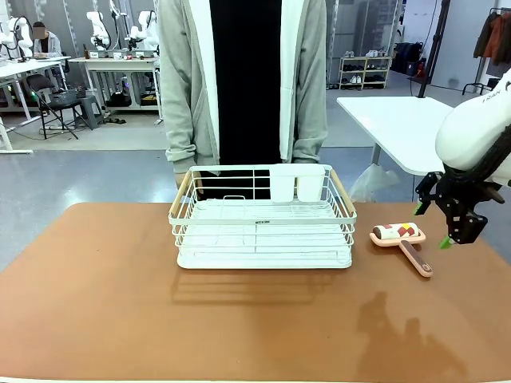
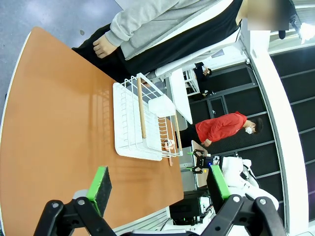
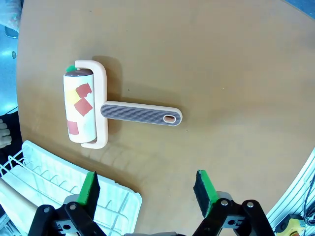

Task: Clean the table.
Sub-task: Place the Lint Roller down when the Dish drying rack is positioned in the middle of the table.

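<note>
Since the lint roller (image 3: 86, 109) lies flat and untouched, the step in hand is judged to be its pickup: descend squarely over the ribbed handle (image 3: 140, 113), fingers either side, and clench at mid-handle. Right hand (image 3: 147, 189): released, empty, hovering above the tabletop (image 1: 120, 303), roller just ahead of its fingertips, white dish rack (image 1: 262, 217) beside. Left hand (image 2: 160, 184): released, empty, raised well back from the tabletop's near edge.
</note>
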`<state>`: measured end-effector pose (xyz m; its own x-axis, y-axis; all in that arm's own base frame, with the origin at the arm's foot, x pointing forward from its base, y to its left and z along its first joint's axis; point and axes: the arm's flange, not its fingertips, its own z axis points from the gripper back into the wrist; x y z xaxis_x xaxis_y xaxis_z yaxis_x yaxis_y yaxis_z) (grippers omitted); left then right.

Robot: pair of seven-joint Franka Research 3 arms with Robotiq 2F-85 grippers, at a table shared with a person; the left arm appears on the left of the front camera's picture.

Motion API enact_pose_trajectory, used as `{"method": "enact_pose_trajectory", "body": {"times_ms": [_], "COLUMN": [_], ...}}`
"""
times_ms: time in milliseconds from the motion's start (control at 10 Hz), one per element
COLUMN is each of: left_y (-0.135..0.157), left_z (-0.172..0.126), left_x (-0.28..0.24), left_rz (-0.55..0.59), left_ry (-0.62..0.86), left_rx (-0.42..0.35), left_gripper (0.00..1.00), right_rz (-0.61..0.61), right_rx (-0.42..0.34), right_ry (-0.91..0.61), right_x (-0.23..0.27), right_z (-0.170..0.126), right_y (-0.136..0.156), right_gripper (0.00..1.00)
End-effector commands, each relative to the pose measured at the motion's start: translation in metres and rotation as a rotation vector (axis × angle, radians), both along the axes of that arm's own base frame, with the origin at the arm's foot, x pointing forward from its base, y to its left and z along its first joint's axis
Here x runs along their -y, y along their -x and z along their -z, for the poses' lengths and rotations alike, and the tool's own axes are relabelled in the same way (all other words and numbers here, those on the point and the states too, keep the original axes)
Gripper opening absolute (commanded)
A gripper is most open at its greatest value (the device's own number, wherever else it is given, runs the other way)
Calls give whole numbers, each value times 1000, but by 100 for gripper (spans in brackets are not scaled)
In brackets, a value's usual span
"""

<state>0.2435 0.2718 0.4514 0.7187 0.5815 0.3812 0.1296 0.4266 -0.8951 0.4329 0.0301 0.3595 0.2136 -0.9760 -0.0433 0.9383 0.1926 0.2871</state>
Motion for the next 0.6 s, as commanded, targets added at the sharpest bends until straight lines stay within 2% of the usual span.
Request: {"method": "enact_pose_trajectory", "body": {"times_ms": [0, 500], "left_y": [-1, -1], "left_z": [-2, -2], "left_x": [-4, -4], "left_rz": [3, 3], "left_ry": [7, 7], "left_rx": [38, 38], "left_gripper": [100, 100], "right_rz": [-4, -4], "right_rx": [9, 9], "right_ry": [5, 5], "right_x": [0, 0], "right_z": [1, 1], "right_y": [-1, -1], "right_gripper": [100, 100]}}
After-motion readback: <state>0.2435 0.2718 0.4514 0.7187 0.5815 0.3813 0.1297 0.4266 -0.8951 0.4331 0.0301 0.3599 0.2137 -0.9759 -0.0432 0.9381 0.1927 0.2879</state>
